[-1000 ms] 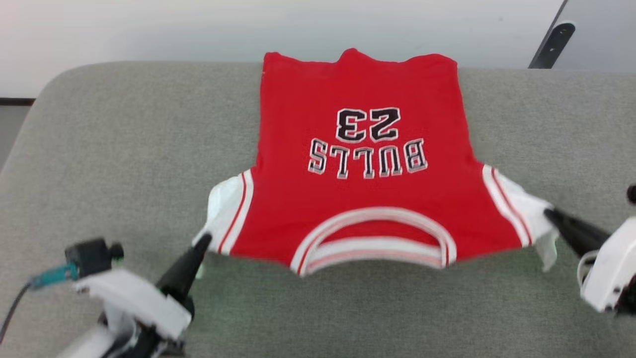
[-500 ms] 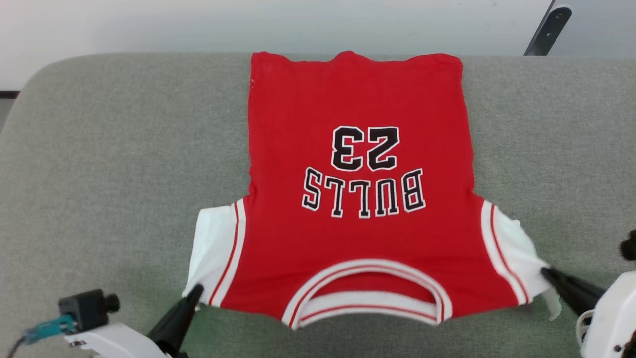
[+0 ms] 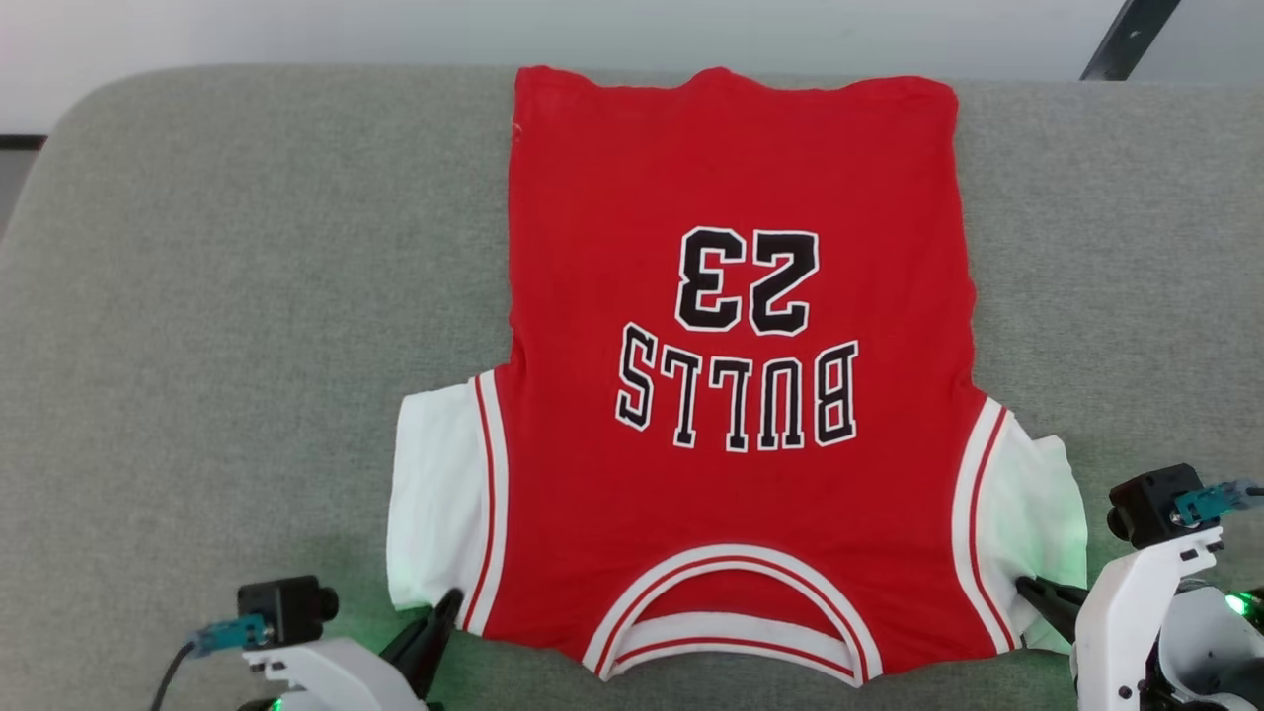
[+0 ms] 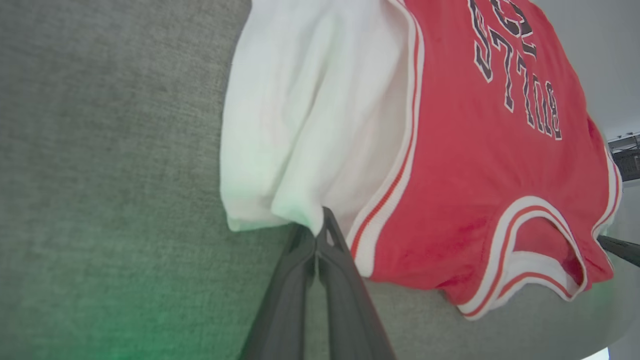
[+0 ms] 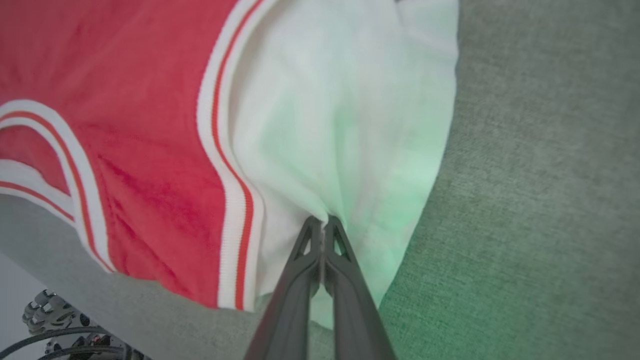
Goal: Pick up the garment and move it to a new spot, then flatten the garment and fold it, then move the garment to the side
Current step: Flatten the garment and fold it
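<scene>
The garment (image 3: 731, 395), a red jersey with white sleeves and upside-down "BULLS 23" lettering, lies spread flat on the grey table (image 3: 217, 296), collar toward me. My left gripper (image 3: 444, 604) is shut on the near edge of its left white sleeve (image 4: 300, 125), pinching the hem (image 4: 317, 220). My right gripper (image 3: 1027, 591) is shut on the near edge of the right white sleeve (image 5: 340, 125), fabric bunched at the fingertips (image 5: 324, 222). The garment's far hem reaches close to the table's back edge.
Grey cloth-covered table stretches wide to the left and right of the garment (image 3: 1116, 247). A pale wall or floor lies beyond the far edge, with a dark slanted pole (image 3: 1126, 39) at top right. The table runs on below the collar (image 4: 500, 330).
Both grippers have drawn the sleeves back toward me and lower, and the garment now lies flatter and more spread out. The head camera has also shifted.
</scene>
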